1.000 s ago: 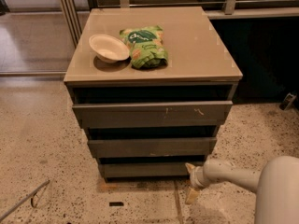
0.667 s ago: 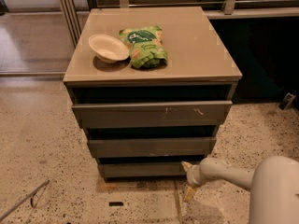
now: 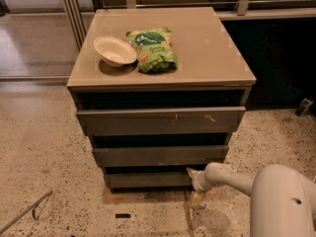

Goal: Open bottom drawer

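The bottom drawer (image 3: 148, 180) is the lowest and narrowest of three dark grey-olive fronts on the cabinet, just above the floor. Its front sits in line under the other two. My gripper (image 3: 191, 174) reaches in from the lower right on a white arm (image 3: 232, 177) and is at the drawer's right end, level with its top edge. The fingertips are pale against the gap above the drawer.
The middle drawer (image 3: 160, 155) and the scratched top drawer (image 3: 160, 120) are above. A white bowl (image 3: 114, 51) and a green chip bag (image 3: 152, 49) lie on the cabinet top (image 3: 212, 48). A thin rod (image 3: 24, 212) lies on the speckled floor at lower left.
My gripper has moved left and slightly down, closing in on the right end of the bottom drawer. The drawers have not moved.
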Robot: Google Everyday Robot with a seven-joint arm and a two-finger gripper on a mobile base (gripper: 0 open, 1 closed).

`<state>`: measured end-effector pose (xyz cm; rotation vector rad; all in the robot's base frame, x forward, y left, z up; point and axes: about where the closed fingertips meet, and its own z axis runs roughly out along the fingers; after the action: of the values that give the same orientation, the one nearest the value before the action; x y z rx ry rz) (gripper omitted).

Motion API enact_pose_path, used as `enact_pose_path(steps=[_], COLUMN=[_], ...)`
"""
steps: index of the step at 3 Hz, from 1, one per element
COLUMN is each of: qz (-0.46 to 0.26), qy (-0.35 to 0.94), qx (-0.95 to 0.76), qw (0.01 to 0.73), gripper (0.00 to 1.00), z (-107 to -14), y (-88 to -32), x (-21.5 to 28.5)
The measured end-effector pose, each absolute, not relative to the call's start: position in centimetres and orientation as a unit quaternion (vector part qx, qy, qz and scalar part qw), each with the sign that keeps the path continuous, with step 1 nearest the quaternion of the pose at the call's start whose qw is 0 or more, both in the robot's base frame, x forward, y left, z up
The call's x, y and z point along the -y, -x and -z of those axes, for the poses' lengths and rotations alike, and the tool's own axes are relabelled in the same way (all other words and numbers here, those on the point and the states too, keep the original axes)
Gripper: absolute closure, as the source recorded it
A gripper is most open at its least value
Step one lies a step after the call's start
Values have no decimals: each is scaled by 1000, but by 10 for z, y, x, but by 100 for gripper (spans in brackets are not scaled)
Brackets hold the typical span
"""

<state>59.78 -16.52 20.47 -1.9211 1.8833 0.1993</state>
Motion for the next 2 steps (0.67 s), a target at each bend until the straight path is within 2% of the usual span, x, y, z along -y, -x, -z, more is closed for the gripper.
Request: enact_pose_path(steps=[1, 2], qz=[-79, -80], qy=[694, 694], qx=[-684, -684], qw=[209, 208], gripper=[0, 0], z=[-177, -176], y=[-628, -628], x=[157, 157])
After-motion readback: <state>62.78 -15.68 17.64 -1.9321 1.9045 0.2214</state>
